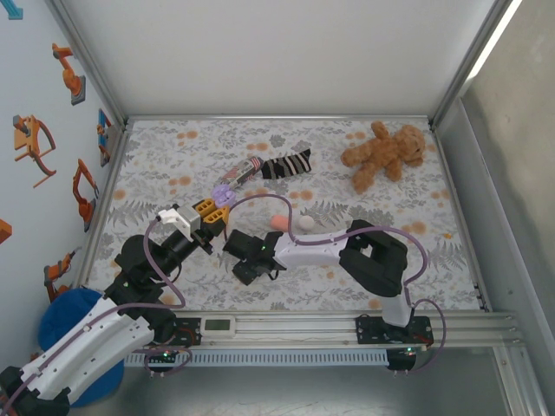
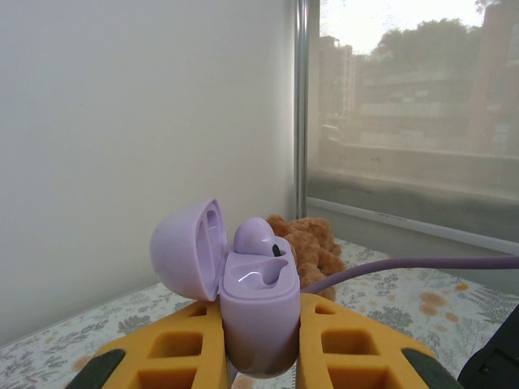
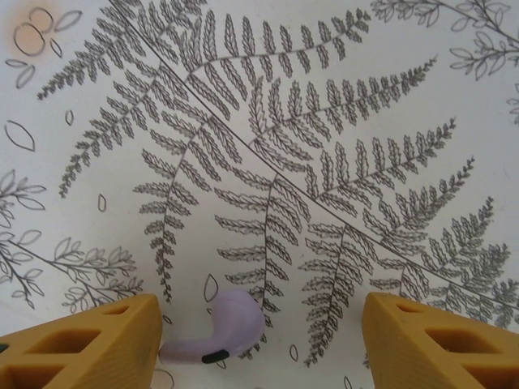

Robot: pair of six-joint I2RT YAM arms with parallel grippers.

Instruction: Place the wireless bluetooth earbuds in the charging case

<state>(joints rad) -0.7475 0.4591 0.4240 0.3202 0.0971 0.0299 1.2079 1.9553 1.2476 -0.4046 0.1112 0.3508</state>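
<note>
Your left gripper (image 2: pixel 261 356) clamps the lid-open pale purple plastic charging case (image 2: pixel 258 296) upright, keeping one socket free. Your right gripper (image 3: pixel 261 348) is open around the loose pale purple earbud (image 3: pixel 225 328), gripping nothing.

One pale purple plastic earbud (image 2: pixel 253 233) sits in the open round purple case (image 2: pixel 258 324); another earbud (image 3: pixel 231 324) lies on the fern-printed tablecloth (image 3: pixel 340 162). Brown plush bear (image 1: pixel 381 154): table's two o'clock.

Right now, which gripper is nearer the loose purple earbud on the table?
Right. The right gripper straddles the loose earbud with open fingers; the left gripper holds the purple case aside.
</note>
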